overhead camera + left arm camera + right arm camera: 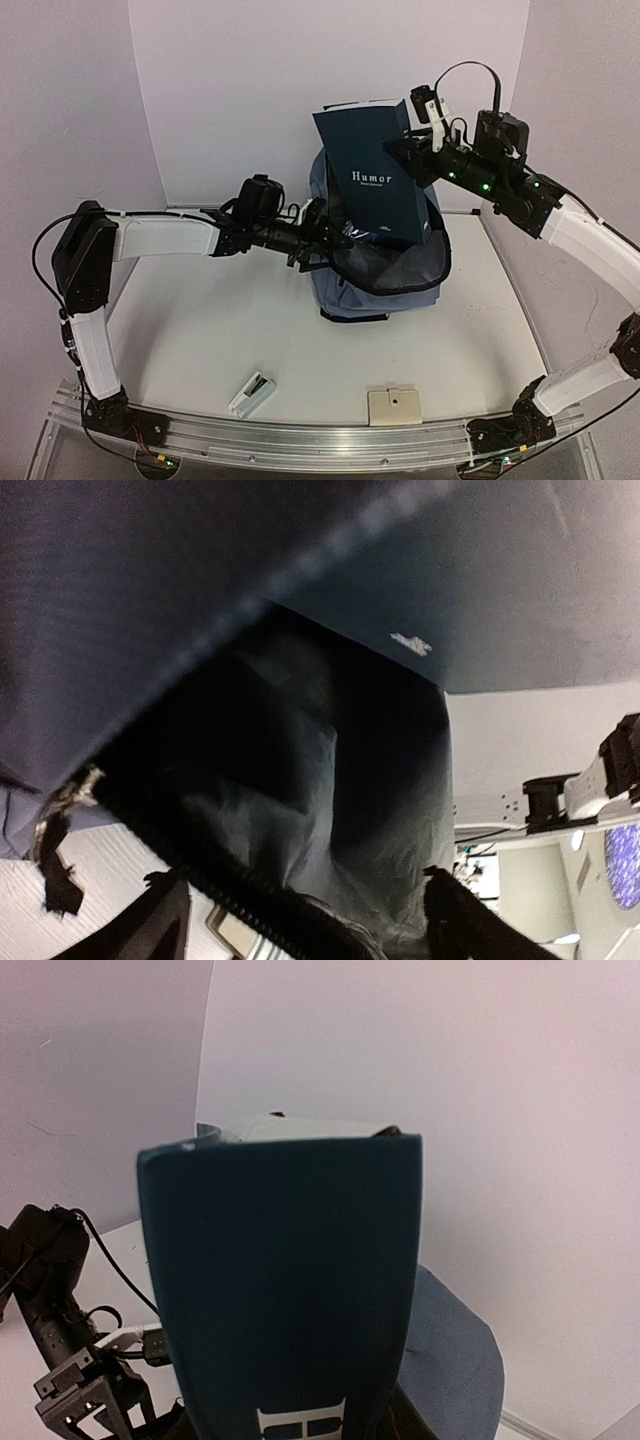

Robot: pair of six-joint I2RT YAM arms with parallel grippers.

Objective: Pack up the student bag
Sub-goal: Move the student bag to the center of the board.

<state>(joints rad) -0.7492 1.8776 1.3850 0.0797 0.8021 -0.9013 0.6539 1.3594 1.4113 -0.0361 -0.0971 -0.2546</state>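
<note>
The student bag (372, 296), slate-blue with black lining, stands mid-table with its mouth held wide. A dark teal book titled "Humor" (372, 180) stands upright, its lower end inside that mouth. My right gripper (412, 152) is shut on the book's upper right edge. In the right wrist view the book's spine (285, 1280) fills the lower middle of the frame and hides the fingers, with the bag (455, 1360) behind it. My left gripper (322, 240) is at the mouth's left rim. Its jaws (305, 905) stand wide apart with the zipper edge (230, 895) running between them, and the black lining (300, 780) lies beyond.
A small white object (251, 393) and a beige flat box (394, 405) lie near the table's front edge. White walls close in on the back and both sides. A metal rail (320, 440) runs along the near edge.
</note>
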